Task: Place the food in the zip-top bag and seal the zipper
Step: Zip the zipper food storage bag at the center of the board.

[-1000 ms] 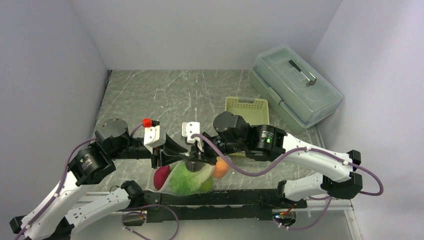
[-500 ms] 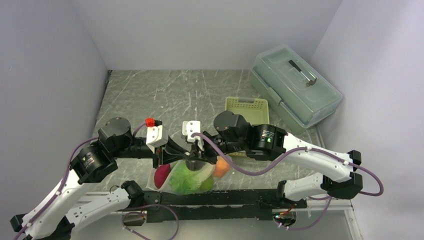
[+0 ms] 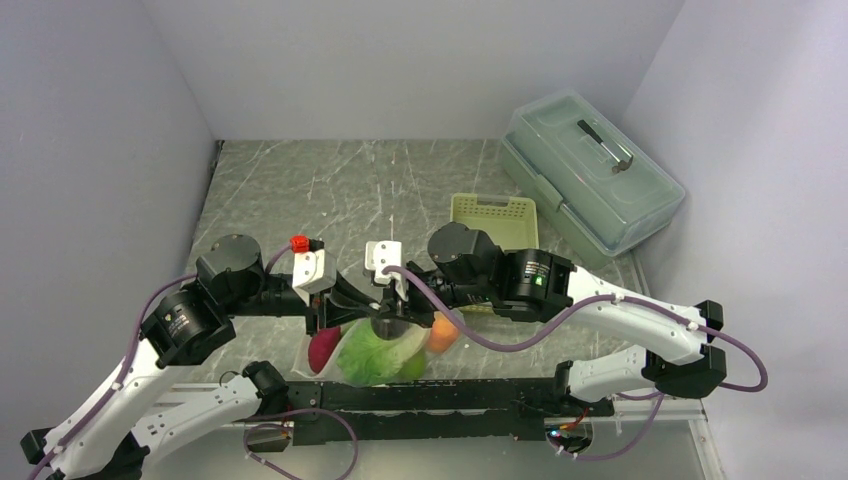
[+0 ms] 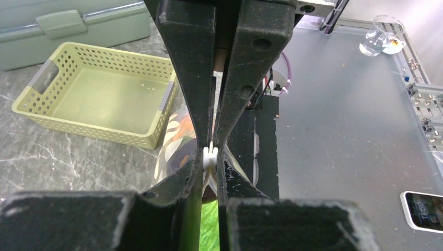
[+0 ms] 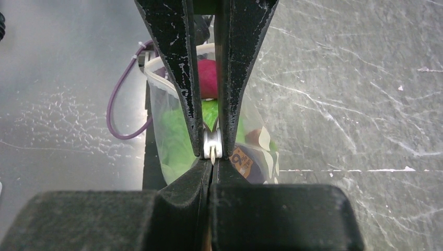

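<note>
The zip-top bag (image 3: 392, 352) hangs between my two grippers at the table's near edge. Inside it are the dark maroon ball (image 3: 322, 351), the leafy green lettuce (image 3: 372, 355) and an orange-red ball (image 3: 441, 334); a round green fruit shows beside the lettuce. My left gripper (image 3: 368, 306) and right gripper (image 3: 390, 316) meet tip to tip above the bag. In the left wrist view my left gripper (image 4: 209, 157) is shut on the whitish zipper (image 4: 210, 155). In the right wrist view my right gripper (image 5: 211, 156) is shut on the zipper (image 5: 212, 148), with the bag (image 5: 167, 130) and maroon ball (image 5: 208, 78) below.
The pale green slotted basket (image 3: 492, 209) stands empty just behind the right arm and also shows in the left wrist view (image 4: 94, 99). The large translucent lidded box (image 3: 590, 170) sits at the back right. A black rail (image 3: 470, 395) runs along the near edge.
The left gripper has closed further on the zipper. The bag and its food have barely moved.
</note>
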Controlling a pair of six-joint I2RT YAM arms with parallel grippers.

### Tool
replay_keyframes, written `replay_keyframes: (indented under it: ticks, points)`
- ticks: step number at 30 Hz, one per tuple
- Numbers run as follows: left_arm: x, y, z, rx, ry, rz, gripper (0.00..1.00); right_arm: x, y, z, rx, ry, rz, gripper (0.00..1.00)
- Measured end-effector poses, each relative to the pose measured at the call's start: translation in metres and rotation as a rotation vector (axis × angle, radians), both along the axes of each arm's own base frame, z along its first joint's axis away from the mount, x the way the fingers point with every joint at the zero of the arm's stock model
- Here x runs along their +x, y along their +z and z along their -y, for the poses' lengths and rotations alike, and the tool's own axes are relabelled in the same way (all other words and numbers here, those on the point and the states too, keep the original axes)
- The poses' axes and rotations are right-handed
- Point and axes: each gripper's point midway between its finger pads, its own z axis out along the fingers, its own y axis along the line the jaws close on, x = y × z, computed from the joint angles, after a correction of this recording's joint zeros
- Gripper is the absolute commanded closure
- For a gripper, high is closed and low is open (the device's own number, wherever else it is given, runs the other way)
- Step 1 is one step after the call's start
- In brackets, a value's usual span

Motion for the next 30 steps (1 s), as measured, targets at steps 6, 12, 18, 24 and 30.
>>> replay_keyframes:
  ticks: [6, 12, 18, 24, 30]
  points:
    - [0.002, 0.002, 0.000, -0.010, 0.008, 0.011, 1.00, 0.004, 0.006, 0.004, 0.014, -0.028, 0.018, 1.00]
    - [0.003, 0.006, 0.000, -0.026, 0.017, 0.028, 1.00, 0.009, 0.018, 0.013, 0.044, -0.064, 0.044, 1.00]
    - [0.003, 0.008, -0.002, -0.036, 0.025, 0.039, 1.00, 0.013, 0.033, 0.023, 0.087, -0.104, 0.065, 1.00]
    - [0.004, 0.008, -0.004, -0.040, 0.040, 0.047, 1.00, 0.019, 0.044, 0.030, 0.123, -0.153, 0.085, 1.00]
    - [0.006, 0.008, -0.006, -0.039, 0.060, 0.051, 1.00, 0.028, 0.050, 0.034, 0.155, -0.219, 0.099, 1.00]
